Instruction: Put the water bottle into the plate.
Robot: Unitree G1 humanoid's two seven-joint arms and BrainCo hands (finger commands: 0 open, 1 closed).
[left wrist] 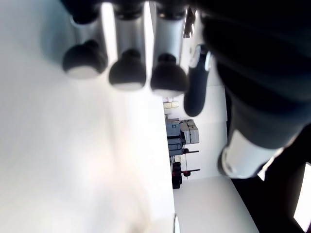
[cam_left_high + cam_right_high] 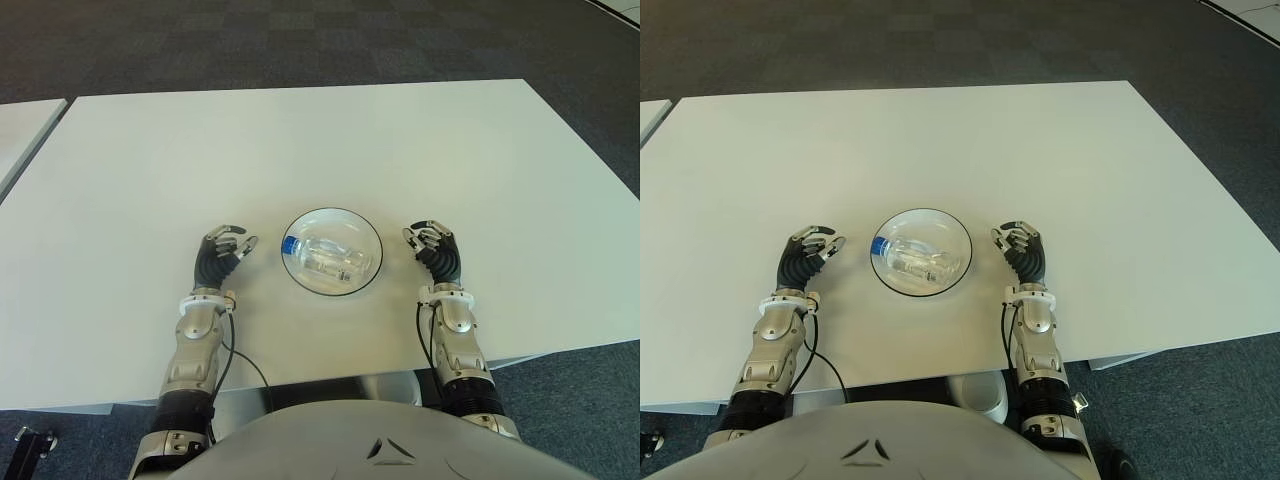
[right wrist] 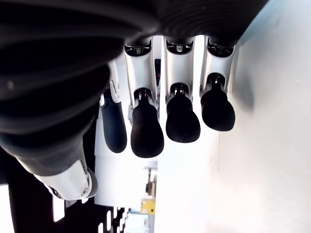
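A clear water bottle (image 2: 326, 257) with a blue cap lies on its side inside the round white plate (image 2: 366, 231), near the front middle of the white table (image 2: 300, 140). My left hand (image 2: 221, 252) shows to the left of the plate, fingers loosely curled and holding nothing. To the right of the plate, my right hand (image 2: 434, 246) is likewise curled and empty. The wrist views show each hand's fingertips (image 3: 181, 121) hanging free over the bare tabletop, with no object between them (image 1: 127, 73).
A second white table (image 2: 20, 130) edge shows at the far left. Dark carpet surrounds the table. The table's front edge runs under my forearms.
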